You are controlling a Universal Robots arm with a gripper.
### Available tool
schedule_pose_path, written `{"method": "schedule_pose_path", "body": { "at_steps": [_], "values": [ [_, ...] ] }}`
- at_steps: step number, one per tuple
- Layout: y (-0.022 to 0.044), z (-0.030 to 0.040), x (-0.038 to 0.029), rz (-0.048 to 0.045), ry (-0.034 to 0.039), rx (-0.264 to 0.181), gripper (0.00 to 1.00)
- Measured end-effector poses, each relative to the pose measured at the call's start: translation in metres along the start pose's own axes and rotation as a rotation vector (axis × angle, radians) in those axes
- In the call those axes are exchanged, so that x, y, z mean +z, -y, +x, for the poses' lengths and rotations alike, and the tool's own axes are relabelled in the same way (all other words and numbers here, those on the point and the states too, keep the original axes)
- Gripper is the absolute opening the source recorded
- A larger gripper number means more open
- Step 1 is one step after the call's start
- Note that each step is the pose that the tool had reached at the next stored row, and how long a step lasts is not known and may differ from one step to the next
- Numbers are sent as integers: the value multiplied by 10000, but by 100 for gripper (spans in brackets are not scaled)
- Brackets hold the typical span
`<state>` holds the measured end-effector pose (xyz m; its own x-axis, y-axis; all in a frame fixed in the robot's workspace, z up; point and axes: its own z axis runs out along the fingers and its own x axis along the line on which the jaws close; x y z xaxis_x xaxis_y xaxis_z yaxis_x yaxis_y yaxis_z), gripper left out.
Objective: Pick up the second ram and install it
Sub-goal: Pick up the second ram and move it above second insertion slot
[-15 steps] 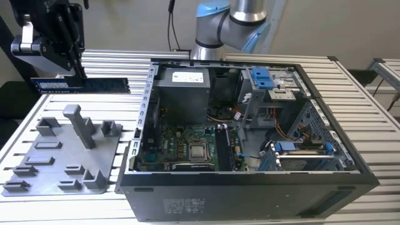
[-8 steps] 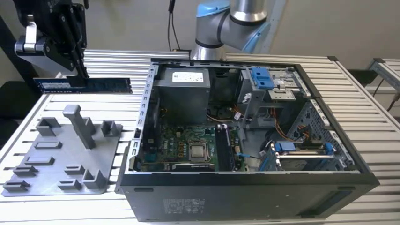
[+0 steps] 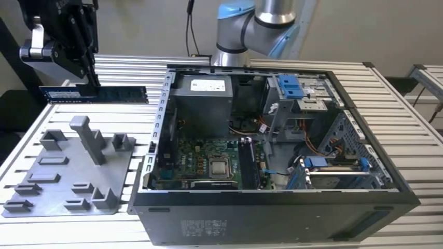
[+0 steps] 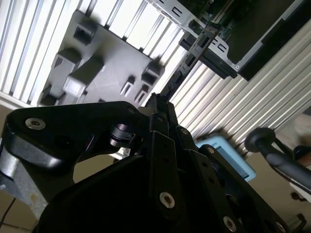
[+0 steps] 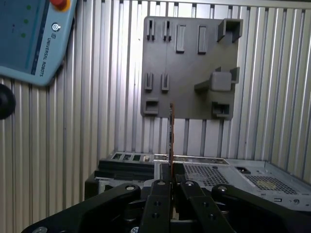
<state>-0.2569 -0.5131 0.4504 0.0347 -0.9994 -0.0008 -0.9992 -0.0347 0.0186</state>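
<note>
The second ram (image 3: 93, 94) is a long dark blue stick with a pale label at its end toward the exterior view's left. It hangs level in the air above the slatted table, left of the open computer case (image 3: 387, 176). My gripper (image 3: 92, 82) is shut on its upper edge near the middle. In both wrist views the ram shows edge-on as a thin strip (image 5: 171, 131) (image 4: 190, 54) running out from between the fingers (image 5: 160, 187). The motherboard (image 3: 201, 163) with its memory slots (image 3: 249, 165) lies inside the case, well away from the stick.
A grey fixture plate (image 3: 69, 181) with upright posts lies on the table below the gripper, also seen in both wrist views (image 5: 189, 68) (image 4: 97, 63). A light blue teach pendant (image 5: 34, 39) rests on the slats. Drive cages and cables crowd the case's right half (image 3: 312, 129).
</note>
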Motion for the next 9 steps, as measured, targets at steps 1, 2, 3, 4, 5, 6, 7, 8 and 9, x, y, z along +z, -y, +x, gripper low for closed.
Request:
{"method": "schedule_pose_path", "body": {
  "at_steps": [1, 2, 3, 4, 5, 6, 7, 8, 9],
  "values": [
    [3, 0, 0, 0, 1, 0, 14],
    [6, 0, 0, 0, 0, 0, 14],
    [9, 0, 0, 0, 0, 0, 14],
    [12, 1, 0, 0, 0, 0, 14],
    [15, 1, 0, 0, 0, 0, 14],
    [19, 1, -1, 0, 0, 1, 14],
    [25, 1, -1, -1, 0, 0, 14],
    [33, 1, -1, 0, 0, 0, 14],
    [41, 1, -1, 0, 0, 1, 14]
  ]
}}
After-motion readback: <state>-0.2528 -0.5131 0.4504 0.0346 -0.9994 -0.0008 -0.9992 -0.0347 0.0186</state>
